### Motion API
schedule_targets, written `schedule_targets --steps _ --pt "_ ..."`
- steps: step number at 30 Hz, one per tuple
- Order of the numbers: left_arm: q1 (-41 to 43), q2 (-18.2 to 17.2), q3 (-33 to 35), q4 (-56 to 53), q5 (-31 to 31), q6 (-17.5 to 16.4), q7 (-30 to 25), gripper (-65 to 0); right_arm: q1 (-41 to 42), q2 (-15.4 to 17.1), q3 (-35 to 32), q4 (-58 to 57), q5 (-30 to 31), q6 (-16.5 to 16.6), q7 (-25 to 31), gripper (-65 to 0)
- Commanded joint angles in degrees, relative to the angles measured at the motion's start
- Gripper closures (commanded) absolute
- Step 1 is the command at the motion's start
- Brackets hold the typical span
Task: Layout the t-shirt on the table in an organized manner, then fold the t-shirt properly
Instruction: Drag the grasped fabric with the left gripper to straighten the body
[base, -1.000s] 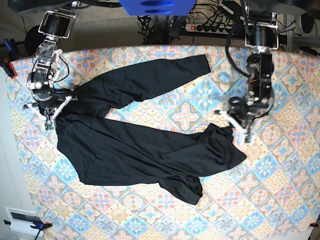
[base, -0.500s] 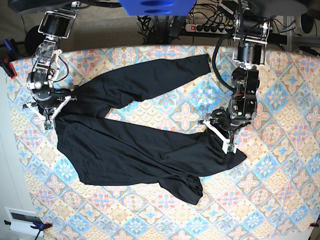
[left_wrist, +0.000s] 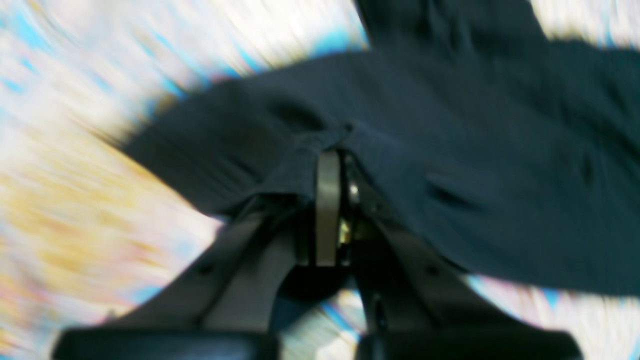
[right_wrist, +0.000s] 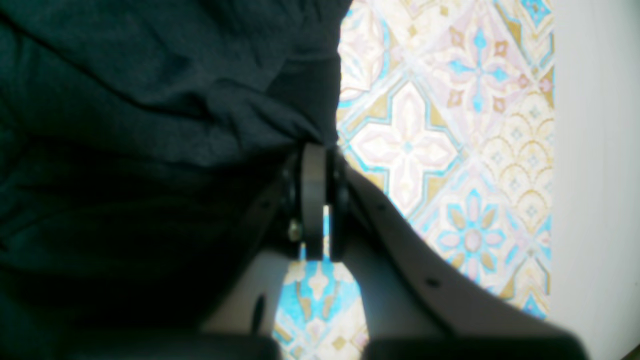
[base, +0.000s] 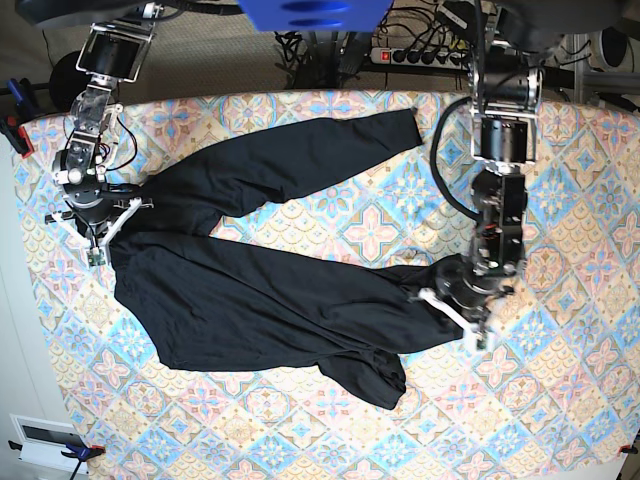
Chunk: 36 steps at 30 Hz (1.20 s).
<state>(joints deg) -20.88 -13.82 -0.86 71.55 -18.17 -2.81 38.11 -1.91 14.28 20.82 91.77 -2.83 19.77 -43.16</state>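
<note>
Left pincer (base: 468, 322): clenched on the t-shirt's (base: 270, 290) hem at 4 o'clock; a second ago it hung open above this edge.
Right pincer (base: 93, 232): grasping the opposite corner at 9 o'clock, unmoved.
T-shirt: rumpled across the tabletop (base: 560, 400), one sleeve towards 12.
Meaning: both ends held, so I judge spreading can start.

The left hand (base: 452, 307) has clamped the t-shirt (base: 270, 290) hem, tugging it rightward.

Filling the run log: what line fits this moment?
left claw: shut on t-shirt edge | right claw: shut on t-shirt | t-shirt: crumpled on table, unfolded
</note>
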Motion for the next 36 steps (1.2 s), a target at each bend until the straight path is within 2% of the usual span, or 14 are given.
schedule_targets --steps 1,5,10,13,15,17,21,23,25,30,36 --pt "-2.63 -1.52 -1.91 0.93 0.28 0.30 -2.11 -1.4 0.81 0.88 0.50 1.02 0.06 -0.21 1.18 0.0" --pt "-7.91 -4.33 -5.42 -2.85 0.37 0.39 -3.95 0.0 0.81 0.88 0.50 1.02 0.06 -0.21 1.27 0.0" --pt "-15.56 -8.46 -5.42 -13.22 0.37 0.39 -10.28 0.0 0.81 0.88 0.50 1.46 0.06 -0.21 1.18 0.0" --pt "-20.04 -9.25 -5.33 -19.02 0.46 0.39 -13.62 -0.3 0.81 0.88 0.24 2.61 0.06 -0.21 1.18 0.0" --pt "-22.68 -9.78 -5.16 -22.63 0.46 0.39 -14.77 -3.5 0.81 0.88 0.24 3.31 0.06 -0.21 1.18 0.0" --pt "-25.05 -10.04 -1.73 -25.79 0.46 1.09 -15.21 -10.7 0.81 0.88 0.15 3.93 0.06 -0.21 1.09 0.0" --pt "-25.49 -10.13 8.73 -26.05 0.37 6.11 -15.03 -21.7 0.81 0.88 0.15 4.37 0.06 -0.21 1.09 0.0" --pt "-24.35 -10.22 11.72 -26.05 -0.24 6.46 -14.94 -25.1 0.73 0.88 0.06 4.72 0.06 -0.21 1.09 0.0" --pt "-20.92 -11.01 11.90 -23.94 -0.24 6.46 -14.77 -27.7 0.64 0.88 -0.03 4.81 0.06 -0.21 1.09 0.0" --pt "-7.82 -13.56 11.81 -10.76 -0.24 6.81 -14.77 -28.8 0.37 0.88 -0.03 4.98 0.06 -0.12 1.09 0.0" --pt "8.36 -14.00 4.95 3.92 -0.24 6.46 -10.72 -28.7 0.37 0.88 -0.03 6.12 0.06 -0.03 1.09 0.0"
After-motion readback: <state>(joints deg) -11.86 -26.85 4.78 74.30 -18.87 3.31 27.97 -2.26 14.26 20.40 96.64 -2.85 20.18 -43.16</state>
